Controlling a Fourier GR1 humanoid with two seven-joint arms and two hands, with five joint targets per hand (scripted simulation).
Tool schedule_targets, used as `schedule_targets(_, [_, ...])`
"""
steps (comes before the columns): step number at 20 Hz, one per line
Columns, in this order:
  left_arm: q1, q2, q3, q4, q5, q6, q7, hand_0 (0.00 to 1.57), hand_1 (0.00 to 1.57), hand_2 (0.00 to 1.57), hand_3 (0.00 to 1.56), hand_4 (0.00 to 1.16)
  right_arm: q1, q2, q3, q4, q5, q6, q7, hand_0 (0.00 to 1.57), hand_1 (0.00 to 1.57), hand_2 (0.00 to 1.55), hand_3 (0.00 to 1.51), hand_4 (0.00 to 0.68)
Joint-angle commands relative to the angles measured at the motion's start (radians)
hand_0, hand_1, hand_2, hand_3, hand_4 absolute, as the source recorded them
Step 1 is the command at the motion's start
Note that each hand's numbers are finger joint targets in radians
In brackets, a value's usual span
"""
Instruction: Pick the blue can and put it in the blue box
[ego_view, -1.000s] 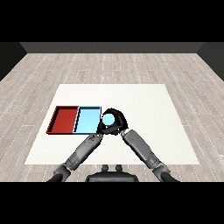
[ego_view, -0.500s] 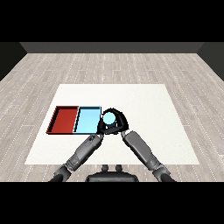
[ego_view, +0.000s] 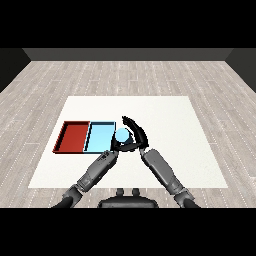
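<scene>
The blue can (ego_view: 122, 134) shows its light blue top just right of the light blue tray (ego_view: 99, 136). My right hand (ego_view: 137, 135) is curled round the can, its fingers arching over the can's right side. The can's body is mostly hidden behind the hands. My left hand (ego_view: 116, 146) lies just below the can at the blue tray's right front corner; its fingers are hidden among the dark shapes there.
A red tray (ego_view: 74, 136) lies directly left of the blue tray, sharing a wall with it. Both trays hold nothing that I can see. The white table (ego_view: 175, 130) stretches to the right and back; a wooden floor surrounds it.
The can has barely moved, but my right hand has opened wider round it. The left arm has barely moved.
</scene>
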Motion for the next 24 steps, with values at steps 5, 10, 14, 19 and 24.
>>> schedule_targets(5, [-0.004,-0.003,0.012,0.003,-0.063,0.038,-0.024,1.57,1.57,1.57,1.48,1.14,0.030,-0.027,-0.142,-0.081,-0.060,0.063,0.017,0.00,0.00,0.00,0.00,0.000])
schedule_targets(10, [0.016,-0.003,0.084,0.088,-0.091,-0.002,-0.085,1.57,1.57,1.57,1.48,1.14,0.082,-0.073,-0.180,-0.170,-0.101,0.182,0.013,0.00,0.00,0.00,0.00,0.000])
schedule_targets(14, [0.027,0.049,0.089,-0.058,-0.159,0.068,0.059,1.57,1.57,1.57,1.47,1.13,0.187,-0.140,-0.233,-0.177,-0.100,0.240,-0.094,0.00,0.00,0.00,0.00,0.000])
schedule_targets(19, [-0.001,0.171,0.172,0.001,-0.172,0.073,0.107,1.57,1.57,1.57,1.48,1.15,0.327,-0.175,-0.259,-0.417,-0.112,0.186,-0.038,0.00,0.00,0.00,0.00,0.000])
schedule_targets(24, [-0.106,0.273,0.266,0.233,-0.170,0.020,0.168,1.55,1.55,1.54,1.48,1.11,0.396,-0.169,-0.289,-0.454,-0.119,0.176,-0.066,0.00,0.00,0.00,0.00,0.000])
